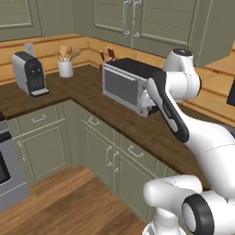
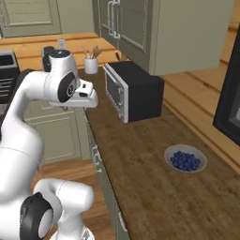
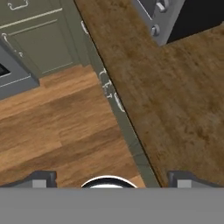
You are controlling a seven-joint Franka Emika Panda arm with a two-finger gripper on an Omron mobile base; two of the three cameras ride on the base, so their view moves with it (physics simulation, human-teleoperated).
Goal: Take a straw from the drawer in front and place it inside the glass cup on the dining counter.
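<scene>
Our gripper (image 3: pixel 109 177) hangs released and empty above the counter's (image 3: pixel 175 100) front edge; we should descend squarely onto the closed drawer's (image 1: pixel 134 152) handle.

1 microwave (image 1: pixel 125 86), 1 coffee machine (image 1: pixel 29 73), 1 blueberry bowl (image 2: pixel 185 159).

Sage-green cabinets (image 1: pixel 46 147) under a dark wood L-shaped desk (image 1: pixel 151 133), with upper cupboards (image 1: pixel 151 20) and pale wood-panelled wall (image 1: pixel 50 48) behind. On the desk, a black-and-silver microwave (image 1: pixel 126 85); left of the microwave, a white utensil holder (image 1: pixel 65 68) and a coffee machine (image 1: pixel 30 73); right of it, a bowl of blueberries (image 2: pixel 185 159). Below, warm plank floor (image 3: pixel 57 127).
</scene>
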